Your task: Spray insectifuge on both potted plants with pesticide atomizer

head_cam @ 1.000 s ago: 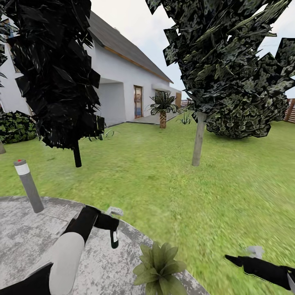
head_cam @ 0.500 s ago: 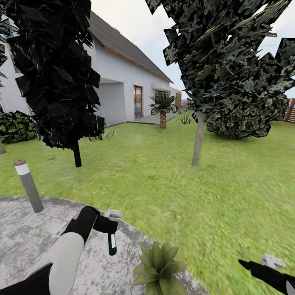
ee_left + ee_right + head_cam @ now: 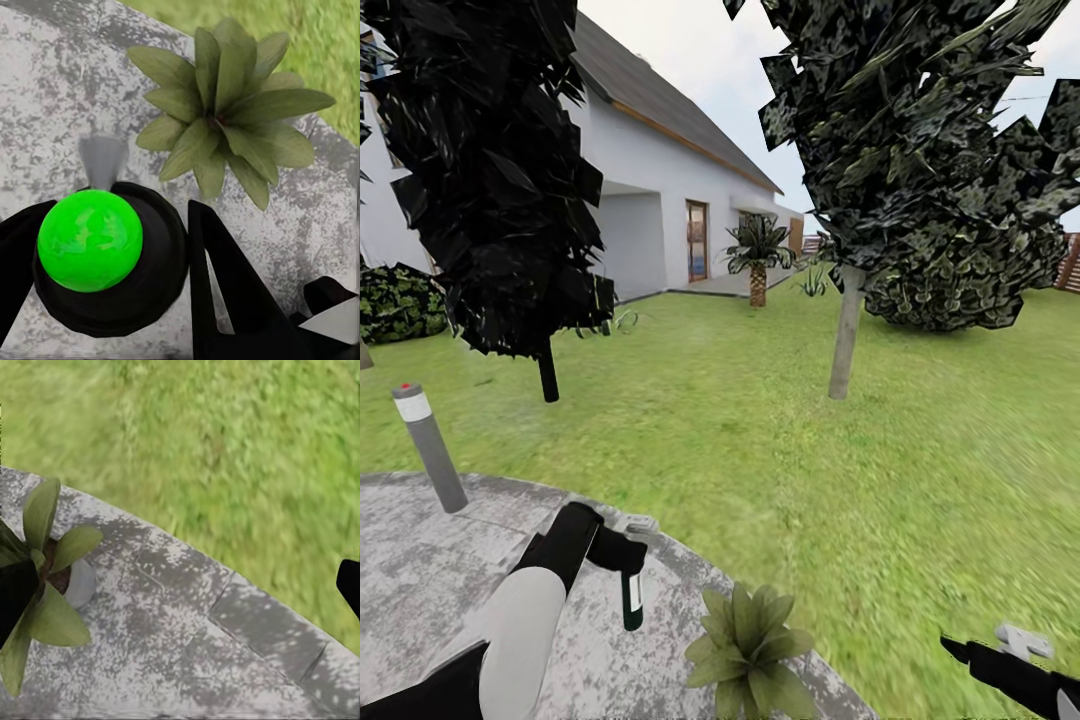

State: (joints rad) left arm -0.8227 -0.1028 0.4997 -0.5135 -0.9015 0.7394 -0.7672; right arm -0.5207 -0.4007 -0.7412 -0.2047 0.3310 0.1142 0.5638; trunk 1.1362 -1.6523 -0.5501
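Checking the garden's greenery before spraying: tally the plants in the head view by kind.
Trees with bare trunks: 2
Palms: 1
Round bushes: 2
Potted plants: 1
Spiky clumps on the lawn: 2
Total: 8

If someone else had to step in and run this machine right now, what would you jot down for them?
Left gripper: shut on the atomizer, whose nozzle points toward one potted plant on the round grey paving.
Right gripper: low over the lawn; open or shut, cannot tell.
Done: atomizer picked up and brought close to this plant.
Left: spray this plant, then find and spray the second one. No spray visible on the leaves.
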